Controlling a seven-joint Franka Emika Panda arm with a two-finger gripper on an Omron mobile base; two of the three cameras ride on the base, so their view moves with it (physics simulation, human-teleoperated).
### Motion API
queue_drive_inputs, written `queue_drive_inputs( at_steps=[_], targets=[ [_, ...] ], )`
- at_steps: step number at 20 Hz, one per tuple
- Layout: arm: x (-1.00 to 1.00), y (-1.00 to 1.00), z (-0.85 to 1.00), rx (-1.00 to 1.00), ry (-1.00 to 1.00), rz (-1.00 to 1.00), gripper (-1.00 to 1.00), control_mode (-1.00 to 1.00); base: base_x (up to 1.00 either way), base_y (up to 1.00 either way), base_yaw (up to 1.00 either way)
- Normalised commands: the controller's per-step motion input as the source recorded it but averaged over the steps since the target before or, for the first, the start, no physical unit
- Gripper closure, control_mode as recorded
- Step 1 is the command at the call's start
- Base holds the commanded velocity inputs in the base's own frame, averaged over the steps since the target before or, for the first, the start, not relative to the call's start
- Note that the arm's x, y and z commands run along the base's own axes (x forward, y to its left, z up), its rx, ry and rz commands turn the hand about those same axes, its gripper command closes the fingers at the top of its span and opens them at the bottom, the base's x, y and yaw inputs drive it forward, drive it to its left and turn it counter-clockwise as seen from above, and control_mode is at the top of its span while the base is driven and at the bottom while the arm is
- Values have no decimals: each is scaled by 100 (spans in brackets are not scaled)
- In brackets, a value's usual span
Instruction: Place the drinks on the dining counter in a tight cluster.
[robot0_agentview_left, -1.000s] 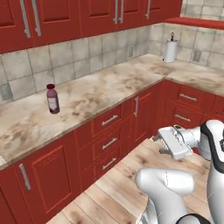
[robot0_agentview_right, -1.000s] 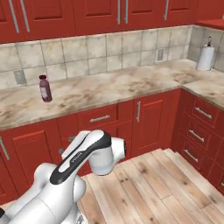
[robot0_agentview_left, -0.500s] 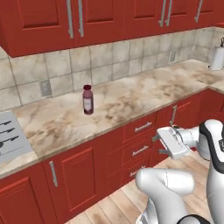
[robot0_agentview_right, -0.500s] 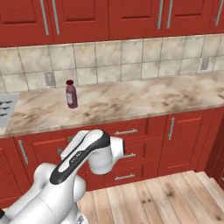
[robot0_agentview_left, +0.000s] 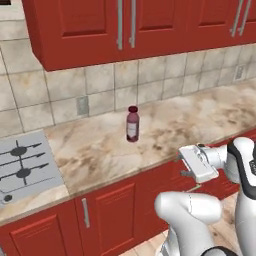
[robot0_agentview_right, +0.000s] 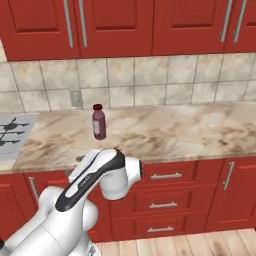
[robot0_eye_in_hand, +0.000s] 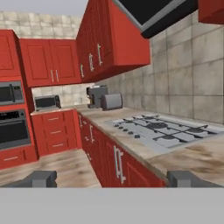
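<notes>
One of the drinks, a maroon juice bottle (robot0_agentview_left: 132, 124) with a dark-red cap, stands upright on the marbled counter (robot0_agentview_left: 165, 130) beside the stove, under red wall cabinets. The right base view has the same bottle (robot0_agentview_right: 98, 122) near the tiled wall. The dining counter is out of view. My gripper (robot0_agentview_left: 186, 162) hangs in front of the counter's edge, to the right of the bottle and lower, well apart from it. In the hand view my gripper (robot0_eye_in_hand: 112, 179) is open, its fingertips (robot0_eye_in_hand: 40, 178) far apart with nothing between them.
A grey stove top (robot0_agentview_left: 22, 165) lies left of the bottle, also seen as the stove top (robot0_eye_in_hand: 159, 129) in the hand view. A toaster (robot0_eye_in_hand: 112, 101) and a microwave (robot0_eye_in_hand: 47, 102) stand far down the kitchen. Red drawers (robot0_agentview_right: 165, 190) line the counter front above the wooden floor (robot0_eye_in_hand: 48, 168).
The whole picture has shifted: the base has turned to the left, bringing the stove into view. The bottle has not moved on the counter. The gripper stays open.
</notes>
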Motion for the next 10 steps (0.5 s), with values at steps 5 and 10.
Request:
queue_drive_inputs(
  at_steps=[5,10],
  targets=[
    [0,0,0,0,0,0,-100,100,57,-12,27],
    [0,0,0,0,0,0,-100,100,34,-36,12]
  ],
)
